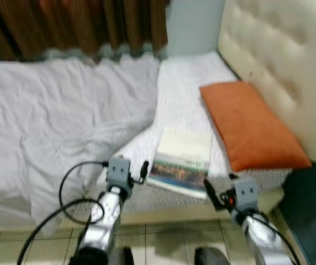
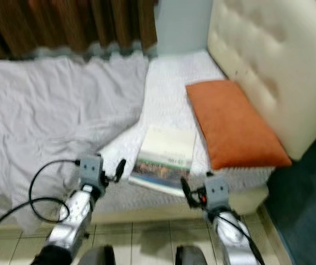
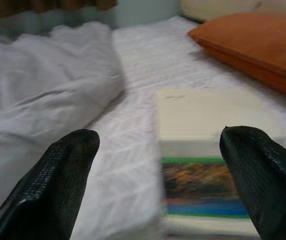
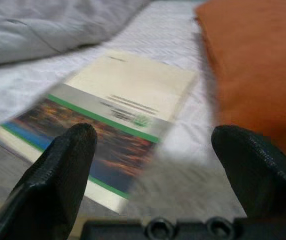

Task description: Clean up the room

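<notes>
Nearest to us, our left gripper (image 1: 143, 170) and right gripper (image 1: 209, 190) hover at the edge of the bed (image 1: 180, 88), one on each side of the book (image 1: 181, 160). Both have their fingers spread wide and hold nothing. We judge they flank the book so either could close on it — the book looks like the thing to tidy first.

The book lies flat on the white sheet near the bed's edge, cover up, its picture end toward us. Just beside it, toward our right, an orange pillow (image 1: 249, 125) rests against the padded cream headboard (image 1: 282, 61); whether pillow and book touch we cannot tell.

To our left a rumpled grey blanket (image 1: 58, 121) covers most of the bed, its edge folded back short of the book. Beyond it hang brown curtains (image 1: 75, 25) — and a pale wall (image 1: 194, 25) meets the headboard in the corner. Below us is a tiled floor (image 1: 163, 240).
</notes>
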`<state>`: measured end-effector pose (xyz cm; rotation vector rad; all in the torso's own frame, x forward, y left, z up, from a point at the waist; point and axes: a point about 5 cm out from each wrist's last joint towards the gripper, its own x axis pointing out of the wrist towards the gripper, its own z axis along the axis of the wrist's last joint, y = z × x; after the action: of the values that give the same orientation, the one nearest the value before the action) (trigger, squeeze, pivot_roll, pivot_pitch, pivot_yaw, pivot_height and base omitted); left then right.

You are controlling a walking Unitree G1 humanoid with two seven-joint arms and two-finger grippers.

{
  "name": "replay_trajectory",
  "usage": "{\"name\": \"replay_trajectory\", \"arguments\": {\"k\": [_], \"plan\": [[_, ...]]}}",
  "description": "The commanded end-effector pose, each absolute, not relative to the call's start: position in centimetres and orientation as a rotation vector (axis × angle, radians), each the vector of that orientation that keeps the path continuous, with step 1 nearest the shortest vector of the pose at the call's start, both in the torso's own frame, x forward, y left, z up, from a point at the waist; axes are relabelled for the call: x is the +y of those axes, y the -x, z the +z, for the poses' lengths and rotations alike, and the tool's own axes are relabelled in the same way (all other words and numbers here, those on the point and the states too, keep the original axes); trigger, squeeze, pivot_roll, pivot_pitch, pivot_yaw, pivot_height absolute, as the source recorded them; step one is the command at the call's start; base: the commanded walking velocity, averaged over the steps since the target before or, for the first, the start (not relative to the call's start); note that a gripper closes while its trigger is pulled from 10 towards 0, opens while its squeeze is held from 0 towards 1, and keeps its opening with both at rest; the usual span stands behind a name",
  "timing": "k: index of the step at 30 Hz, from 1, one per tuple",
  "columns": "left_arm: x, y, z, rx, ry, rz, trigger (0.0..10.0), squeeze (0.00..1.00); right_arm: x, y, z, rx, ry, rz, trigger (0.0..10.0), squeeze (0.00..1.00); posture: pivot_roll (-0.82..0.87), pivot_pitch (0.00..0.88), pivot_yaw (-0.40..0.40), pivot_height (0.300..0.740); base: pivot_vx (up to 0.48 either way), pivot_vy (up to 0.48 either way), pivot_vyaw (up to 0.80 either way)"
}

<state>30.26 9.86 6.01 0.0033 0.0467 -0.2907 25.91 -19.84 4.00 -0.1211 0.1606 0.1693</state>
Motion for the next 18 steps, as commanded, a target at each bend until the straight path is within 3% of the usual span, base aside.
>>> {"name": "replay_trajectory", "arguments": {"k": [1,18], "plan": [[10.6,-30.3,6.1,0.043,-0.02,-0.28,10.0,0.0,-19.4,-26.4,4.6,0.136,0.103,0.179,10.0,0.0,-0.15,0.04,0.037,0.615,0.48,0.0,0.0],[10.5,-29.9,6.0,0.045,0.007,-0.268,10.0,0.0,-18.0,-26.7,5.6,0.107,0.068,0.246,10.0,0.0,-0.14,0.065,0.036,0.615,0.48,0.0,0.0]]}}
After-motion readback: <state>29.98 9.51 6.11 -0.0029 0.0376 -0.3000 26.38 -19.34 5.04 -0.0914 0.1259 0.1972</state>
